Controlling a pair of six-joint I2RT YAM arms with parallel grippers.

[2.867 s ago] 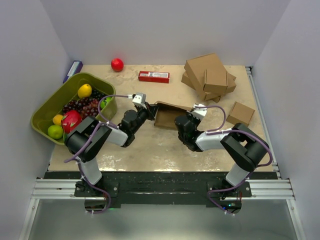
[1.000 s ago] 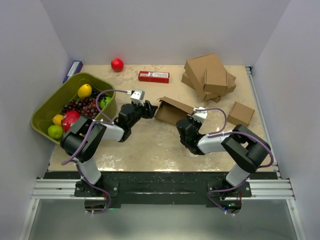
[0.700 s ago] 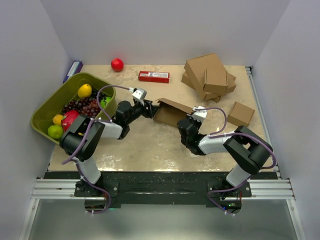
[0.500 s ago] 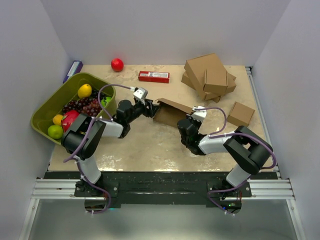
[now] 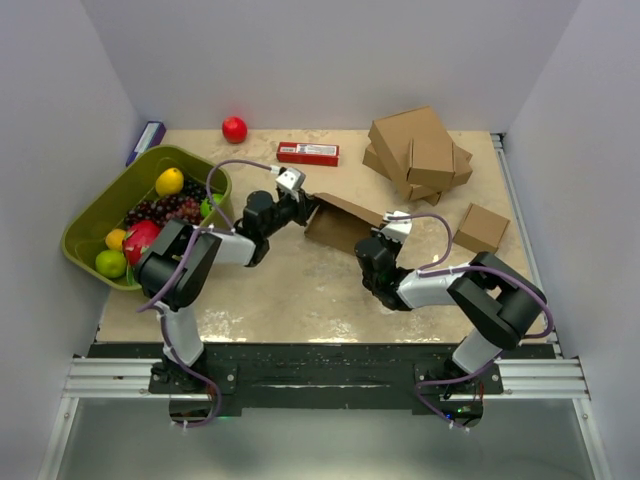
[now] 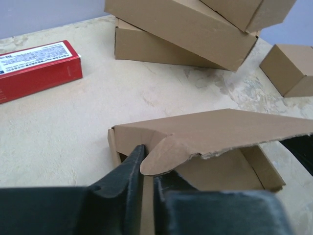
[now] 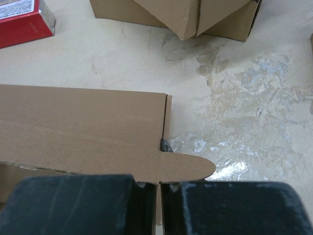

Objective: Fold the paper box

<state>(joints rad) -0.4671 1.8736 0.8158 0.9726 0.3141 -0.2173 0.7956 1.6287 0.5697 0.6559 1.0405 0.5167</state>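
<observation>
One paper box (image 5: 345,222), edge-pinched, left hand (image 6: 147,166), right hand (image 7: 159,186)

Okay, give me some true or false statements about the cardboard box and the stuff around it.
The paper box has its lid raised. True.
The left jaws pinch the red carton. False: they pinch the box's left end, and the carton lies apart.
The red apple lies inside the green bin. False: it sits on the table, beyond the bin.
The right jaws close on the box's right side wall. True.
</observation>
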